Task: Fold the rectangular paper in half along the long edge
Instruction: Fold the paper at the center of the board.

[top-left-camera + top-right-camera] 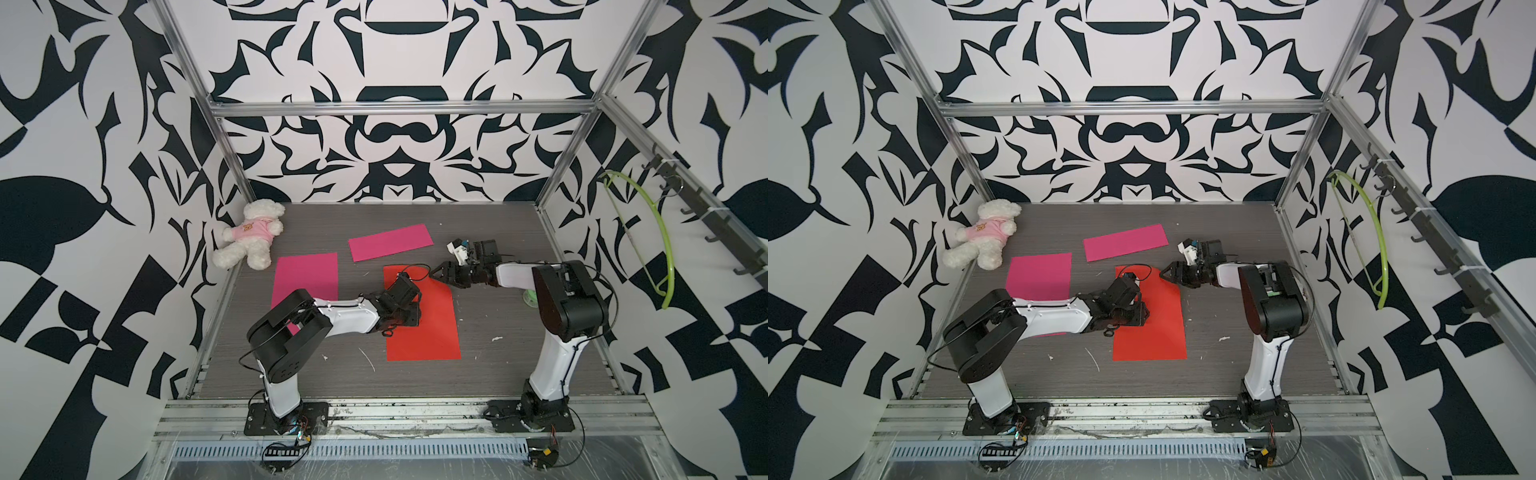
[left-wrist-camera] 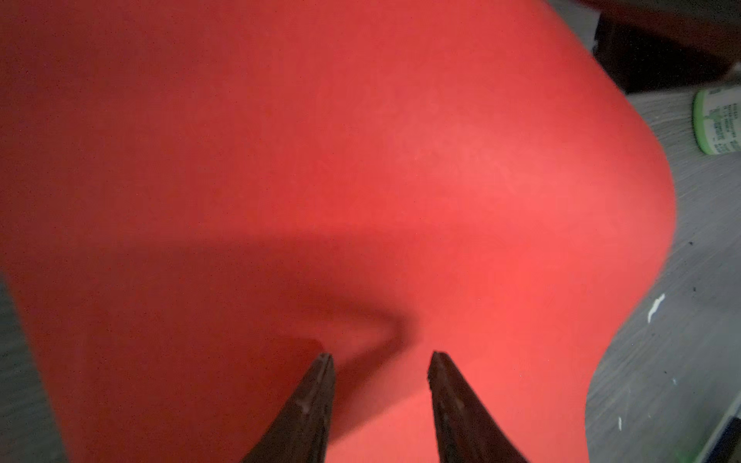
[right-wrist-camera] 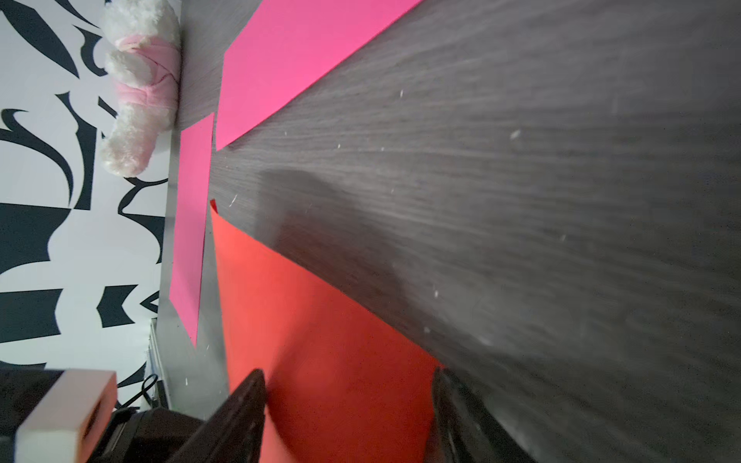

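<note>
The paper (image 1: 432,328) lies mid-bench (image 1: 519,353), its long edges running away from the robot, and it is not yet folded. Its near part is flat. Its far right corner is raised and curled, and the left wrist view shows the sheet swelling upward beyond the pinned spot.

The left hand (image 2: 381,354) stands on the paper's left half, its 2 tips apart with nothing between them, seemingly pressing down. I judge it serves as an anchor, so the sheet will not slide while the other side is turned over.

The right hand (image 3: 349,373) is at the raised corner, its jaws apart with the paper's edge running between them, not clamped on it. It probably means to close there and carry the right long edge across to the left one.

A pink sheet (image 1: 305,276) lies left of the paper, partly under the left arm. A far pink sheet (image 1: 390,242) lies just beyond the paper. Neither touches it. A bear (image 1: 249,232) sits in the far left corner.
</note>
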Robot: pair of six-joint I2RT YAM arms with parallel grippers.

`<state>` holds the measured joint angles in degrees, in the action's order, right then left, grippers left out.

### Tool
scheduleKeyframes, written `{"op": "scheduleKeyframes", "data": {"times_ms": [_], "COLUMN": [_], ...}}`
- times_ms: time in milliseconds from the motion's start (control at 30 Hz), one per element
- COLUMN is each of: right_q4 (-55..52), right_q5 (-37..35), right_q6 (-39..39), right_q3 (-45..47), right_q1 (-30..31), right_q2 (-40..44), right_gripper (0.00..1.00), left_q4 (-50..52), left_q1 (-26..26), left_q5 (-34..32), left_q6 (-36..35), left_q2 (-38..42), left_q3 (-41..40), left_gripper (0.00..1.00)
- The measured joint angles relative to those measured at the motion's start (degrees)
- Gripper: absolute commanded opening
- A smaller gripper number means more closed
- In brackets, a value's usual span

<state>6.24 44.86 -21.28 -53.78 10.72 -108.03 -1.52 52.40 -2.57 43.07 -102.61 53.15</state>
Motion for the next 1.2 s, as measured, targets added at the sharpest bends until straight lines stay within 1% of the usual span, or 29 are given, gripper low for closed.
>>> {"op": "scheduleKeyframes", "data": {"times_ms": [67, 133, 233, 367, 400, 433, 533, 633, 733, 800, 900, 1000, 1100, 1200], "right_q4": [1.5, 3.7, 7.5, 11.2, 11.5, 11.5, 10.7, 10.4, 9.9, 9.6, 8.7, 7.8, 7.3, 7.2], "right_q5": [1.0, 1.4, 1.4, 0.4, -0.1, -0.8, -2.4, -3.1, -4.0, -4.5, -5.5, -6.4, -6.6, -6.5], "right_q6": [-1.8, -3.9, -7.9, -12.6, -13.3, -14.0, -15.5, -16.1, -16.2, -16.1, -16.2, -16.1, -16.0, -16.1], "right_q3": [3.5, 6.8, 12.1, 17.7, 18.8, 19.9, 22.4, 23.1, 23.3, 23.4, 23.5, 23.4, 23.2, 22.3], "right_q1": [0.1, 0.2, 0.2, 0.2, 0.2, 0.2, 0.2, 0.2, 0.2, 0.2, 0.2, 0.2, 0.1, 0.0], "right_q2": [2.4, 4.7, 8.4, 12.7, 13.7, 14.9, 17.2, 17.4, 17.3, 16.9, 16.6, 16.2, 15.3, 14.5], "right_gripper": [0.80, 0.86, 0.91, 0.93, 0.91, 0.85, 0.74, 0.63, 0.49, 0.38, 0.18, 0.01, 0.00, 0.00], "left_q4": [0.0, 0.0, 0.0, -0.2, -0.2, -0.3, -0.7, -1.2, -1.5, -1.6, -1.7, -1.7, -1.9, -2.8], "left_q1": [0.0, 0.0, -0.2, -0.4, -0.4, -0.4, -0.5, -0.7, -0.7, -0.7, -0.7, -0.8, -0.8, -0.6], "left_q5": [0.0, 0.0, 0.0, 0.2, 0.3, 0.4, 0.6, 0.9, 1.3, 1.4, 1.6, 1.5, 1.5, 1.9], "left_q6": [0.4, 0.8, 1.4, 2.1, 2.1, 2.2, 2.3, 2.3, 2.3, 2.4, 2.4, 2.4, 2.4, 2.5], "left_q2": [0.0, 0.0, 0.0, -0.1, -0.2, -0.2, -0.4, -0.8, -1.2, -1.4, -1.4, -1.4, -1.3, -1.0], "left_q3": [0.0, 0.0, 0.0, 0.0, 0.0, 0.0, 0.0, 0.3, 0.7, 0.8, 0.9, 0.9, 0.8, 0.5], "left_gripper": [0.44, 0.44, 0.44, 0.43, 0.43, 0.44, 0.44, 0.43, 0.43, 0.43, 0.44, 0.45, 0.52, 0.65]}}
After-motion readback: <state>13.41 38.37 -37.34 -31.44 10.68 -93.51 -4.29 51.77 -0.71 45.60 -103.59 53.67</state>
